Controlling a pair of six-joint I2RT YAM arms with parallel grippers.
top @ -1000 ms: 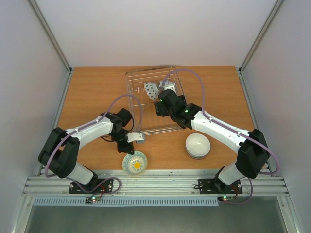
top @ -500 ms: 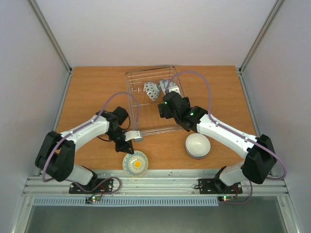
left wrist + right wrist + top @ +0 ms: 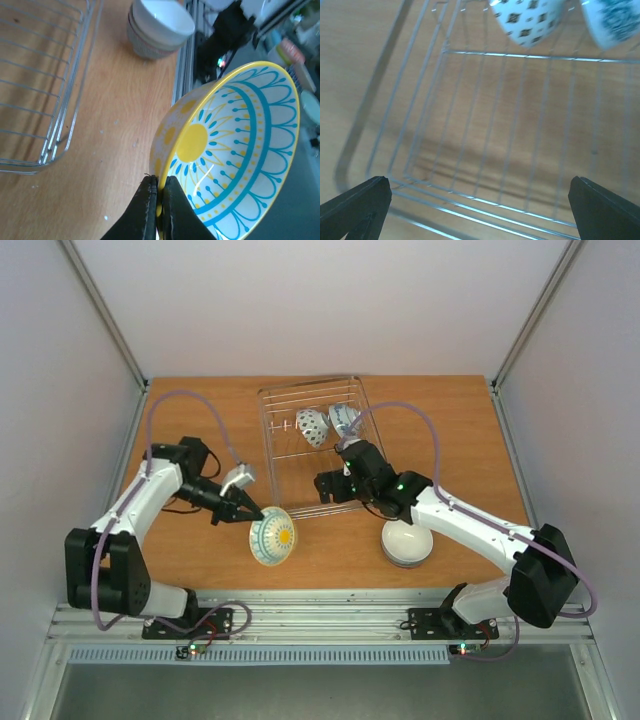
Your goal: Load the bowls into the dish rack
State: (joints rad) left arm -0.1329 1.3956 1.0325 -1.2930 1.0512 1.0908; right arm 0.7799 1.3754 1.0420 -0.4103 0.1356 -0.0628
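Observation:
My left gripper [image 3: 256,511] is shut on the rim of a yellow-and-blue patterned bowl [image 3: 272,537] and holds it tilted on edge above the table, left of the rack's near corner. In the left wrist view the fingers [image 3: 148,210] pinch that bowl's [image 3: 235,145] rim. My right gripper [image 3: 327,486] is open and empty over the near part of the silver wire dish rack [image 3: 285,508]. A dark-dotted white bowl [image 3: 311,427] and a blue-and-white patterned bowl [image 3: 344,418] stand on edge at the rack's far end; both show in the right wrist view [image 3: 527,20] [image 3: 610,20].
A stack of bowls with a plain white one on top [image 3: 407,540] sits on the wooden table [image 3: 200,430] right of the rack's near edge, under my right forearm; it shows in the left wrist view [image 3: 157,27]. Metal rails [image 3: 320,615] run along the table's near edge.
My left gripper has lifted the yellow-and-blue bowl off the table near the front edge and tilted it on edge. My right gripper has drawn back from the two racked bowls toward the rack's near end.

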